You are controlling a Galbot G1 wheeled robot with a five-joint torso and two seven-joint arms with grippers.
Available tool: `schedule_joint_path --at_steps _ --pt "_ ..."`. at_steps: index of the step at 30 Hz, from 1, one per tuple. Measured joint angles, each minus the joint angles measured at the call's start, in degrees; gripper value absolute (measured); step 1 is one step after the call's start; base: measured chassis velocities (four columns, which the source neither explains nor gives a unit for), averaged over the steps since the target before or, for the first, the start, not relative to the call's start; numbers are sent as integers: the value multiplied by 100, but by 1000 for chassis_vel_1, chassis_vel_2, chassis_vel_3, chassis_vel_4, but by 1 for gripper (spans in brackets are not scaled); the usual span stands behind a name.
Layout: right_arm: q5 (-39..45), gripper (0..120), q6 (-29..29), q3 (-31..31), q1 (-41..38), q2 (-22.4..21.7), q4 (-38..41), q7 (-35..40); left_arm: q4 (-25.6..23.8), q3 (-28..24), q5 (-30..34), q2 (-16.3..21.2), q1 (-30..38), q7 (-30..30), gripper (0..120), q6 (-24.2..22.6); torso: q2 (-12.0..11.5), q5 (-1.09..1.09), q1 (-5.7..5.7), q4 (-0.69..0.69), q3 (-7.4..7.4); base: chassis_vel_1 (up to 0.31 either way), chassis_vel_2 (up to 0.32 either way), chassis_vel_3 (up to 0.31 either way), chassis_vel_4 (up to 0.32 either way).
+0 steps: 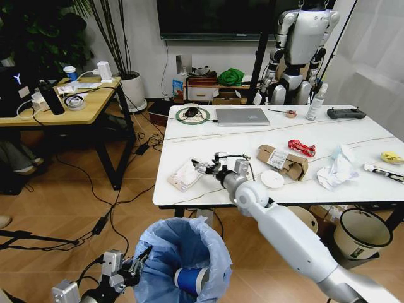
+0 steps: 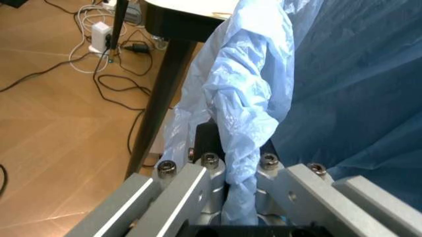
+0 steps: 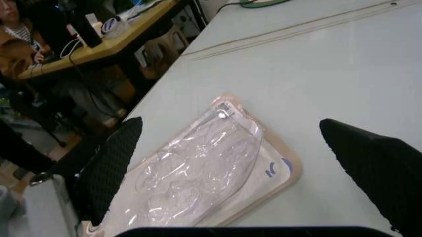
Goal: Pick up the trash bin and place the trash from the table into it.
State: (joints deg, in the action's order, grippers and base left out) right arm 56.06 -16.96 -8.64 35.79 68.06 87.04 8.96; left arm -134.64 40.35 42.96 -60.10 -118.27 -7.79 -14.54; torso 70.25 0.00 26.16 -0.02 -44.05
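The trash bin (image 1: 183, 259) hangs below the table (image 1: 208, 142)'s near edge, held by the left gripper (image 1: 129, 268), whose jaws are clamped on the rim with the blue liner bunched between them. A blue-white paper cup (image 1: 189, 279) already lies inside the bin.

The right gripper (image 1: 205, 168) hovers just above the pink-white packet (image 1: 185, 175), which lies flat on the table near that same near edge, toward the bin's side. Its jaws stand wide apart, one black pad (image 3: 108, 170) on each side of the packet (image 3: 201, 182).

The packet looks light, thin and fairly stiff: a clear moulded blister on a card backing. Lying flat, it offers little height to pinch, and the glossy plastic may slip. The best hold is probably across its narrow width, jaws pressed low against the card edges. The bin's thin, crinkly liner could slide or tear if tugged.
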Motion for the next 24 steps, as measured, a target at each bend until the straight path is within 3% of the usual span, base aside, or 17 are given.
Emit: schedule_joint_path --at_steps 24 --pt "75 100 -15 -155 38 384 -241 -6 -48 55 -10 -35 -66 -10 0 8 0 0 0 2 0 0 0 0 0"
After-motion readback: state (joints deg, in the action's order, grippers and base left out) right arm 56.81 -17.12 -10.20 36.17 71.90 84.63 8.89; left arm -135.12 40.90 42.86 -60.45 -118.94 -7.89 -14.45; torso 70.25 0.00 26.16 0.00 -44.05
